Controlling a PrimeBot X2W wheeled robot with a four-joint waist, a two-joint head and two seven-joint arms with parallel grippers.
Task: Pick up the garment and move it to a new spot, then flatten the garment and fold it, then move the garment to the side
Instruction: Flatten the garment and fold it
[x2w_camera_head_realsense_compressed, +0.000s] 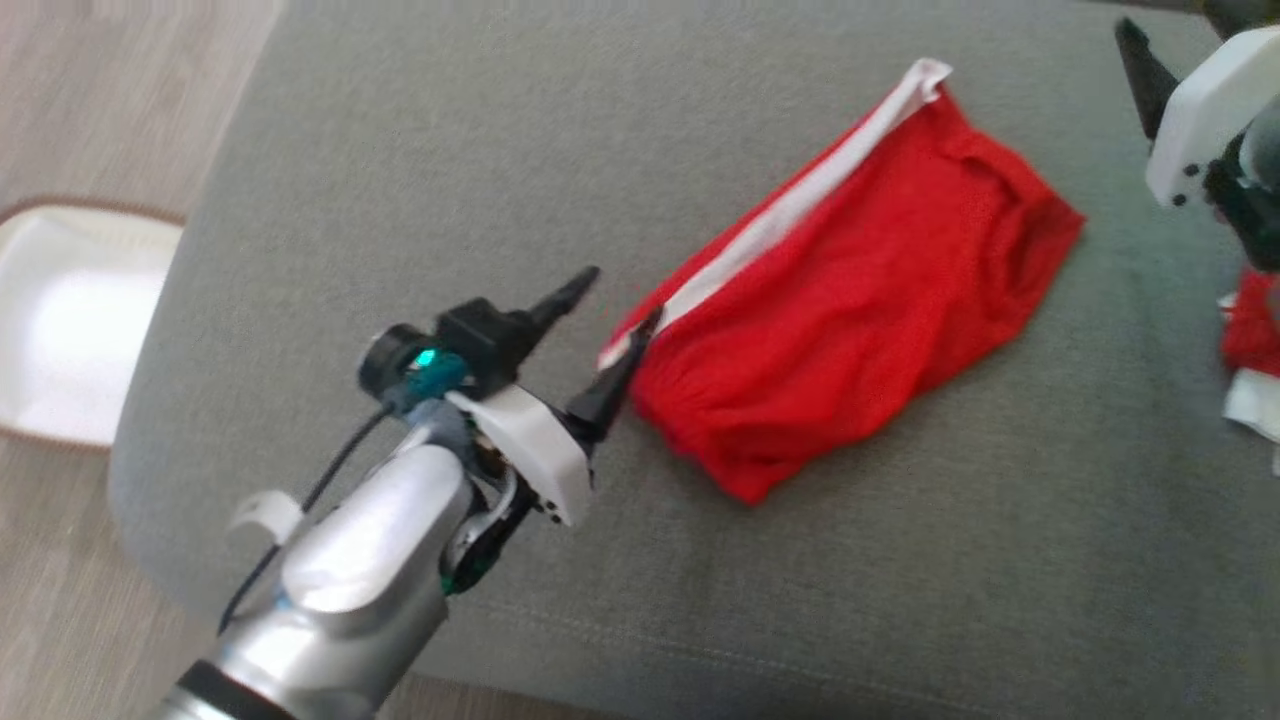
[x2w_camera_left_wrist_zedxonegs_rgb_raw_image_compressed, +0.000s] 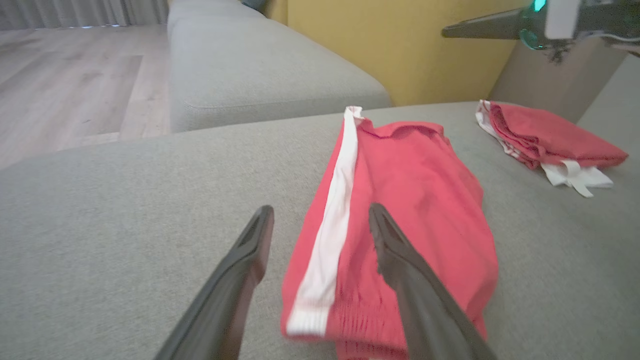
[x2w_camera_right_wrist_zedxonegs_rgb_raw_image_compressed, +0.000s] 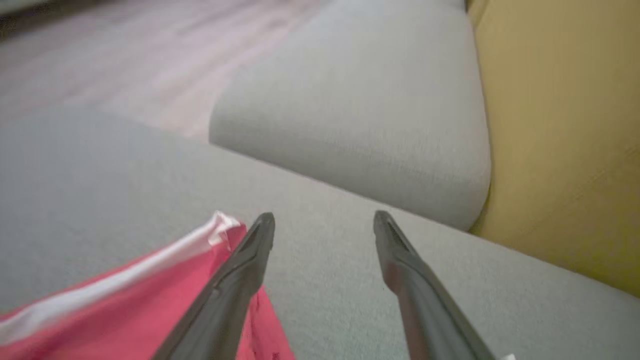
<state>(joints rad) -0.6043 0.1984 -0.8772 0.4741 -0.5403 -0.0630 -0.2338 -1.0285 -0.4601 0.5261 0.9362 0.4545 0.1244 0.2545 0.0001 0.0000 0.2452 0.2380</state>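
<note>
A red garment (x2w_camera_head_realsense_compressed: 850, 300) with a white stripe (x2w_camera_head_realsense_compressed: 790, 215) along one long edge is lying folded and a bit wrinkled on a big grey sofa seat (x2w_camera_head_realsense_compressed: 400, 150), near the middle of it. The left arm (x2w_camera_head_realsense_compressed: 370, 560) is reaching in from the lower left, and the left jaws are standing wide apart with nothing in them. One of its dark fingers (x2w_camera_left_wrist_zedxonegs_rgb_raw_image_compressed: 400, 260) is hanging over the stretchy end of the garment, and the other is hanging over the bare seat just beside the stripe; I cannot tell if they are touching the cloth. The right jaws are also standing wide apart and holding nothing, up by the far end of the garment, with both fingers to the right of the corner where the stripe is ending. A second pile of red and white cloth (x2w_camera_left_wrist_zedxonegs_rgb_raw_image_compressed: 545, 140) is sitting well apart on the same seat. A white tray (x2w_camera_head_realsense_compressed: 70, 320) is lying on the wooden floor (x2w_camera_head_realsense_compressed: 100, 80).
</note>
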